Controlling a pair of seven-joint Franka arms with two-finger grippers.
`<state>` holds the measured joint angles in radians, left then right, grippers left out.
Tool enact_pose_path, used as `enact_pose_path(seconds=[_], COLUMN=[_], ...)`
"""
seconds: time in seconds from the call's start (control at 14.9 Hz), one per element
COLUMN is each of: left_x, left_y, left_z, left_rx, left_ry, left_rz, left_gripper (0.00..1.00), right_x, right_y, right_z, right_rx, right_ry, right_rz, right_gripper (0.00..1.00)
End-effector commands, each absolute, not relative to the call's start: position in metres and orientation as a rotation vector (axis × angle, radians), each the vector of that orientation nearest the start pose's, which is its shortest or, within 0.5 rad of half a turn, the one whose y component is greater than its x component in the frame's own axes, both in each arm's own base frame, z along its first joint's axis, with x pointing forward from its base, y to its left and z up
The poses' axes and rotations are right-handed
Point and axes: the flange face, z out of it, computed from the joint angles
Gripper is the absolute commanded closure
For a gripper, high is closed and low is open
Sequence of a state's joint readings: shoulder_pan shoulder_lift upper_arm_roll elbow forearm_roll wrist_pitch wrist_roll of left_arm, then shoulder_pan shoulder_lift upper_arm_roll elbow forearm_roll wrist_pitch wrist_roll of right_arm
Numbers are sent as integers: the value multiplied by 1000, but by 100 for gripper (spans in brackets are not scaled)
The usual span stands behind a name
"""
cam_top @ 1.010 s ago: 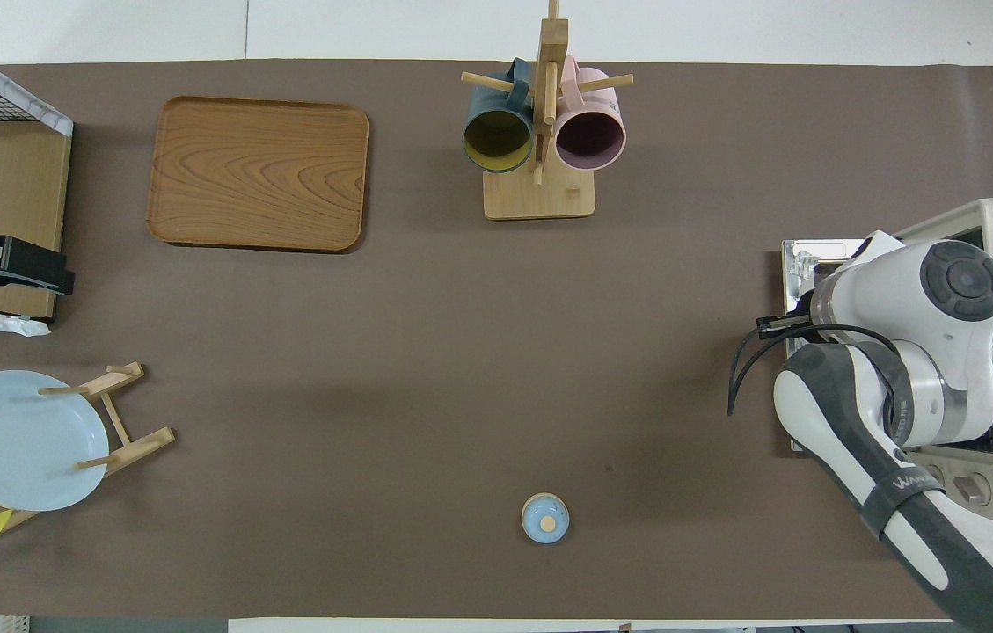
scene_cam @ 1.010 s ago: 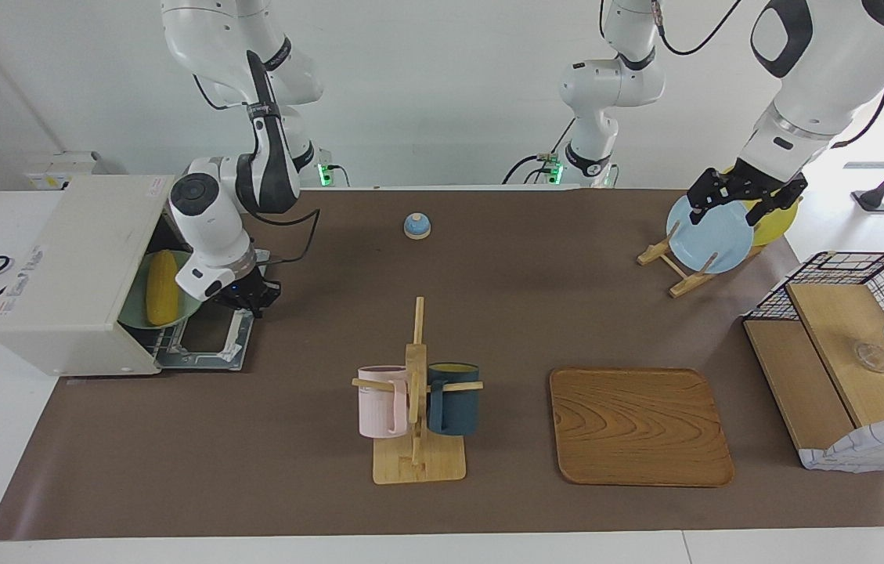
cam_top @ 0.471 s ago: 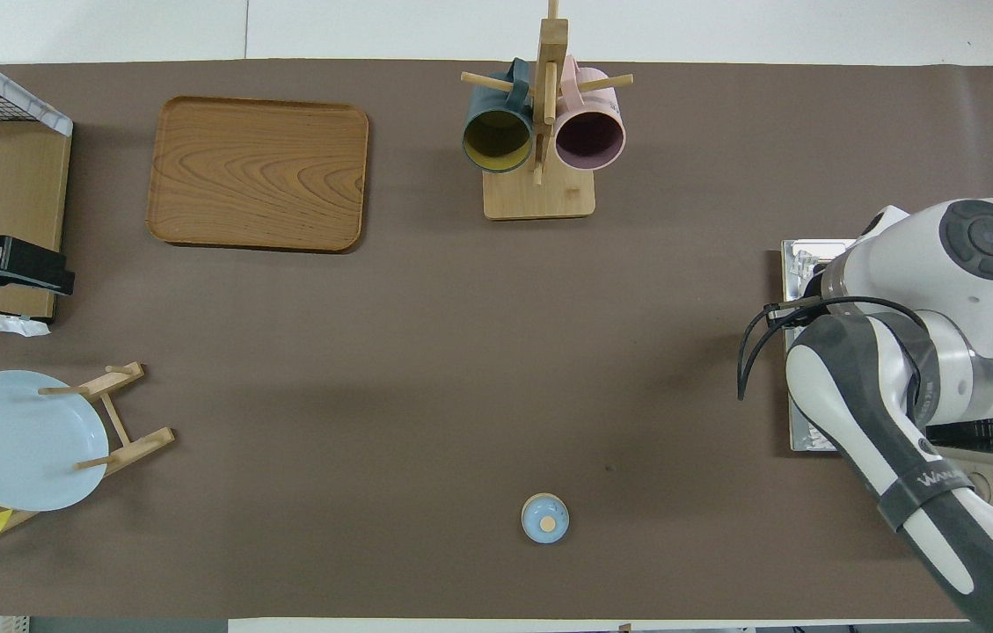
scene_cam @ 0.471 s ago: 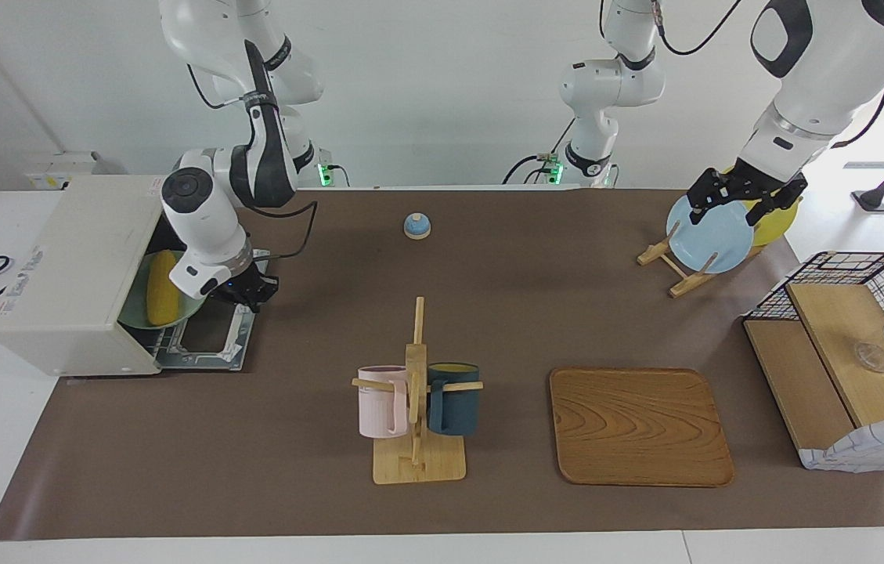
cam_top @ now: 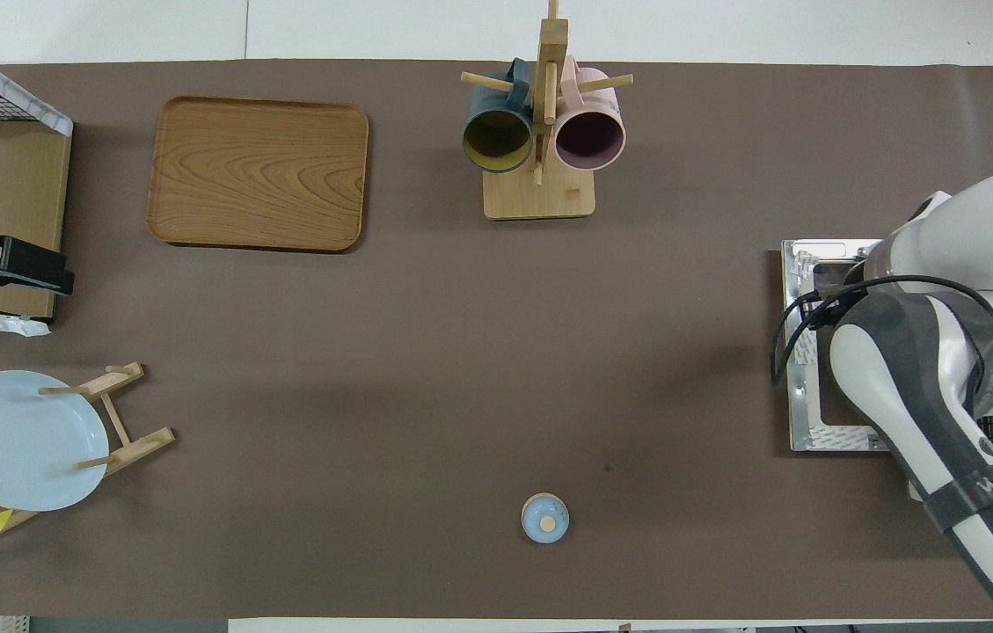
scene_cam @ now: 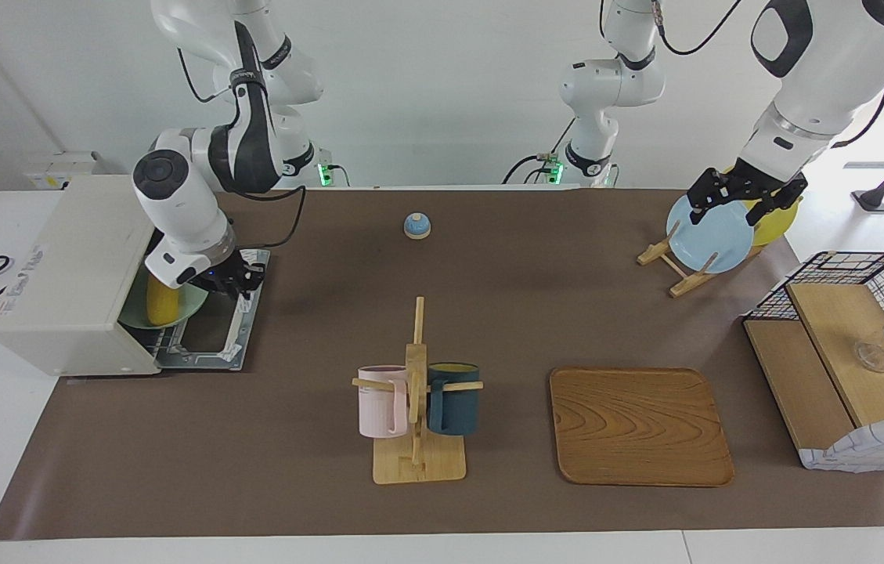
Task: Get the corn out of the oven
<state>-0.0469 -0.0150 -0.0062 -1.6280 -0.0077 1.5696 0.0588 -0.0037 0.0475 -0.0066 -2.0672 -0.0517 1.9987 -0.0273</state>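
Since a second ago the right gripper (scene_cam: 236, 283) has pulled up and in toward the oven (scene_cam: 73, 270), and now hangs over the dropped door (scene_cam: 211, 341) just at the mouth, close beside the green plate (scene_cam: 189, 299) inside. Whether its fingers are parted or closed I cannot tell; it carries nothing I can make out. The corn (scene_cam: 159, 303) lies on that plate in the oven, half hidden by the wrist. The oven sits at the table's edge at the right arm's end, its door flat on the brown mat (scene_cam: 316, 313).

The left gripper (scene_cam: 745, 192) waits with its fingers spread wide to one side of the blue plate (scene_cam: 708, 235) on its rack near the corner at the left arm's end.

Mid-table is mostly bare mat. A small bell (scene_cam: 416, 225), the mug stand (scene_cam: 418, 415) and the wooden tray (scene_cam: 640, 427) all stand well apart from the oven door.
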Motion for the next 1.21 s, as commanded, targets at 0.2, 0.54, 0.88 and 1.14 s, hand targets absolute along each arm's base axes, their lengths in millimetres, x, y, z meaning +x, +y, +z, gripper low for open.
enact_pose_path(seconds=[0.2,0.54,0.88,1.14], left_x=[543,544,546,547], left_y=[-27,-25,-21,-20], left_z=[609,609,609,607], left_rx=[-3123,-3123,-3124,-3124], left_ry=[156,156,152,159], left_rz=[60,50,34,22], left_gripper=[0,0,0,0], right_x=[519,505,504,498], right_y=[-52,-58,-60,-76], right_z=[404,380,379,375], right_rx=[-3188,-3189,-3188,-3183], right_ry=[67,76,68,53], right_rz=[196,116,121,136], right_gripper=[69,70,70,79])
